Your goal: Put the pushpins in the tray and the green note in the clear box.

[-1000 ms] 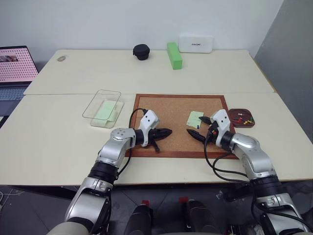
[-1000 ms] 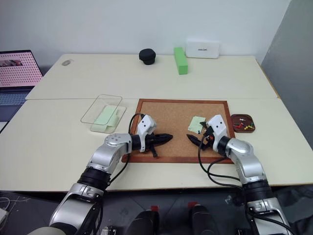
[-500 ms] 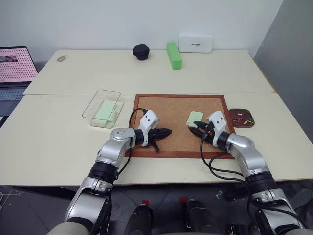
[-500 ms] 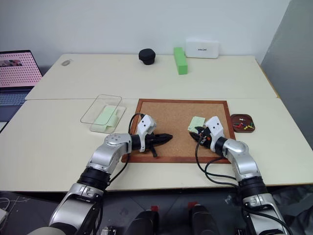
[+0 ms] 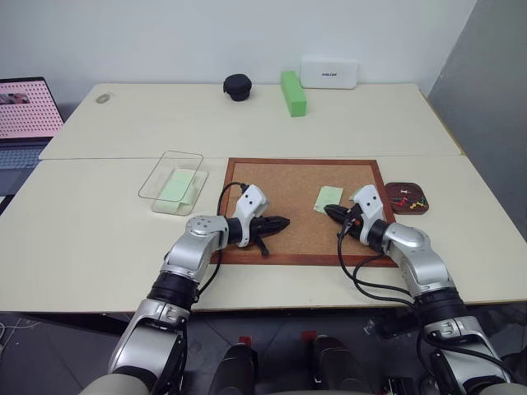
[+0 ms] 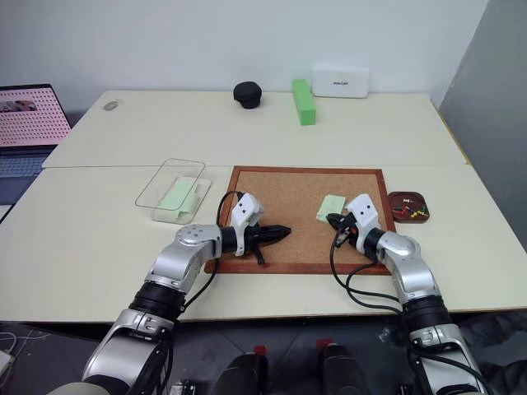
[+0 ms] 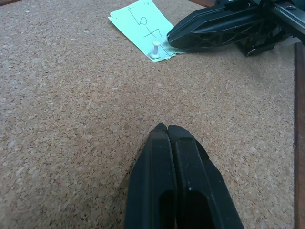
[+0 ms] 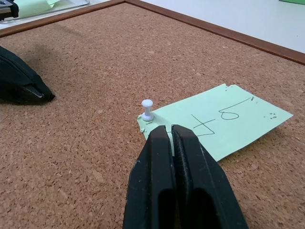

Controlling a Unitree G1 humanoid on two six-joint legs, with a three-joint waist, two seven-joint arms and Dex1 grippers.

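The right gripper [image 8: 170, 130] is showing its two black fingers pressed together with nothing visibly between them, its tips lying over the near edge of the small pale green paper note [image 8: 217, 119] with handwriting on it. Just beside the tips, a white plastic-headed pushpin [image 8: 147, 109] is standing upright through the note's corner, apparently pinning the slip to the wood-framed corkboard [image 5: 280, 185]; the closed fingers are sitting next to the pin rather than around it, so the pin is judged not to be grasped. The left gripper [image 7: 167, 129] is likewise resting with its fingers together and empty, low over bare cork near the board's middle, well apart from the note, and is judged to be waiting clear of the work. Beyond the board's right edge, the small dark reddish-brown tray [image 5: 408, 198] is lying on the pale bench [image 5: 99, 239], close to the right arm, and is already holding several red, yellow and green pins. The shallow clear plastic box [image 5: 172, 181] is lying off the board's left edge, nearer the left arm, with a pale green slip already inside. That layout suggests each receptacle is serving the nearer arm. The pinned note cannot be freed until the white pin is being lifted out.
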